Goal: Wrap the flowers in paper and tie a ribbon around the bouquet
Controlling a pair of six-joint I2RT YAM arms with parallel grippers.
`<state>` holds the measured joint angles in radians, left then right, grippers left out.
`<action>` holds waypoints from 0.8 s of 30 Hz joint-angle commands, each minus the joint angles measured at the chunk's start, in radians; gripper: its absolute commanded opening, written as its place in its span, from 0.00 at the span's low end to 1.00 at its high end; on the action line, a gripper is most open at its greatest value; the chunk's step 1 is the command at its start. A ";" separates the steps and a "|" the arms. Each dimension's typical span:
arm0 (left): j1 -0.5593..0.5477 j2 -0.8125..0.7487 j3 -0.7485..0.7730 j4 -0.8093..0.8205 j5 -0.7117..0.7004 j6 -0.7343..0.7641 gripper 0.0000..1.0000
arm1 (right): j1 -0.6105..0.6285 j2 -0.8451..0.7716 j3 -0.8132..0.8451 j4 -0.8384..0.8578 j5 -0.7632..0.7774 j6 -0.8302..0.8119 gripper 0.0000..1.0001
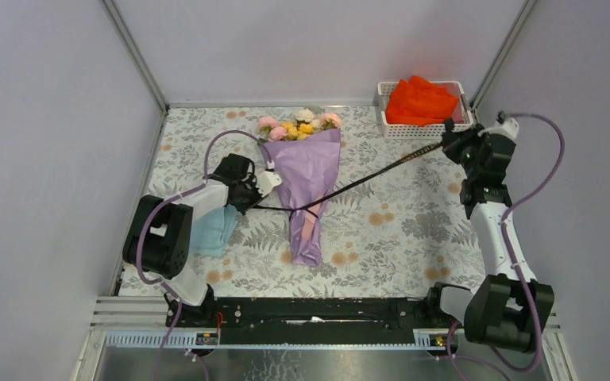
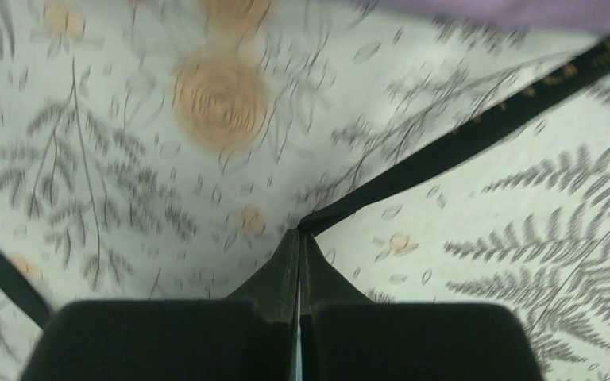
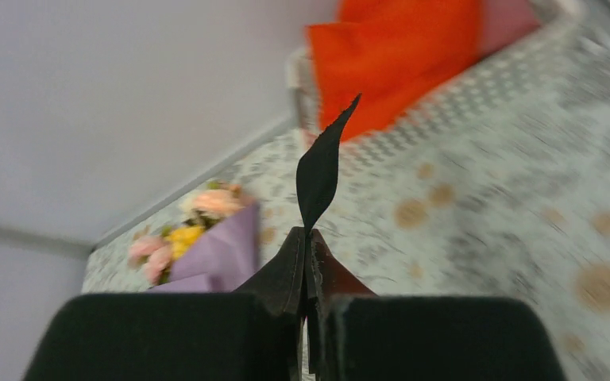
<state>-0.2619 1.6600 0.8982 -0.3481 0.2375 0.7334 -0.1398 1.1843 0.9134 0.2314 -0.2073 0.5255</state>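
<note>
Where the left gripper (image 2: 299,236) meets the table (image 1: 413,230), its jaws are pressed flat together with the black ribbon (image 2: 461,147) nipped at their very tips. From that pinch the ribbon runs straight out ahead and to the gripper's right, towards the purple paper (image 2: 524,12) at the edge of the wrist view. Just beside the gripper, on that same side, lies the bouquet (image 1: 310,171). Its waist is crossed by the ribbon and its flowers (image 1: 300,125) point away towards the far wall. Beyond the bouquet the ribbon rises in a taut line to the right gripper (image 3: 310,236), which is clamped on the other end well apart from the bundle. A short pointed tail stands up past its fingers. Past that gripper sits the white basket (image 1: 425,131) with the orange cloth (image 1: 421,101). A light blue cloth (image 1: 214,230) lies under the left arm.

The ribbon looks thin, limp and smooth, so it will likely bear pull only along its length and may slide through a shallow tip grip. A hold further in from the end would seem safer. The paper cone appears light and easily creased, and a hard tug could drag or crush it.
</note>
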 commanded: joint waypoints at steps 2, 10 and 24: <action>0.092 -0.072 -0.139 0.062 -0.110 -0.026 0.00 | -0.186 -0.103 -0.204 0.115 0.137 0.147 0.00; 0.174 -0.099 -0.176 0.079 -0.100 -0.016 0.00 | -0.352 -0.085 -0.337 0.173 0.106 0.212 0.00; 0.176 -0.119 -0.024 -0.108 0.057 -0.076 0.00 | -0.281 -0.003 -0.201 0.026 -0.084 0.065 0.00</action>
<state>-0.0879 1.5486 0.7681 -0.2752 0.2077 0.7082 -0.4973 1.1465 0.5747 0.2955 -0.2058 0.6960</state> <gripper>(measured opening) 0.006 0.012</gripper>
